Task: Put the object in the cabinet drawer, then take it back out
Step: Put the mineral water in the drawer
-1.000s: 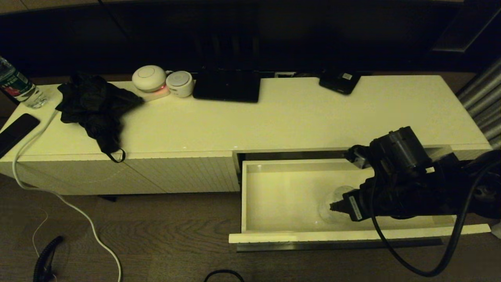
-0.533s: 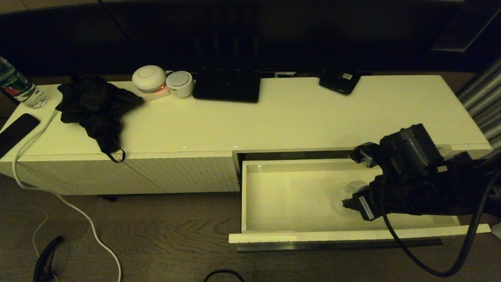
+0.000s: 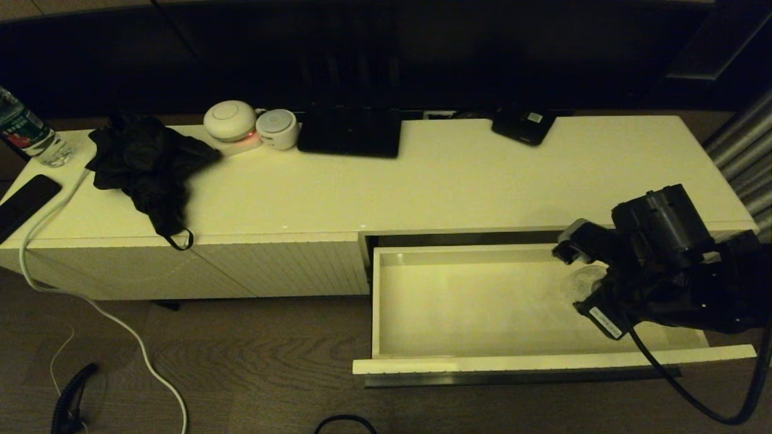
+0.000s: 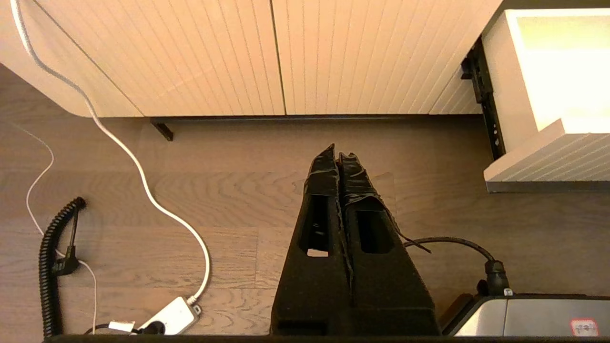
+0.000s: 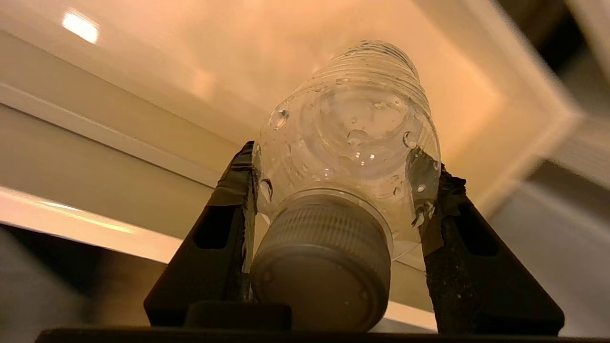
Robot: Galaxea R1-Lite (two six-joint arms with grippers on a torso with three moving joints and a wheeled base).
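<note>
Clear plastic water bottle [image 5: 352, 138], ridged along its body, beaded with droplets, pale grey cap [image 5: 324, 271] pointing back at my wrist. It hangs over the right end of the open cabinet drawer [image 3: 458, 301], at about three o'clock from the drawer's middle. My right gripper [image 5: 333, 190] clamps it at the shoulder, one finger [image 5: 228, 209] pressed on each side, roughly half spread around the plastic. My left gripper [image 4: 339, 159] is parked low over the wooden floor [image 4: 228, 190], fingers pressed together on nothing.

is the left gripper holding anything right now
No, the left gripper has its black fingers pressed together with nothing between them, pointing at bare wooden floor.
</note>
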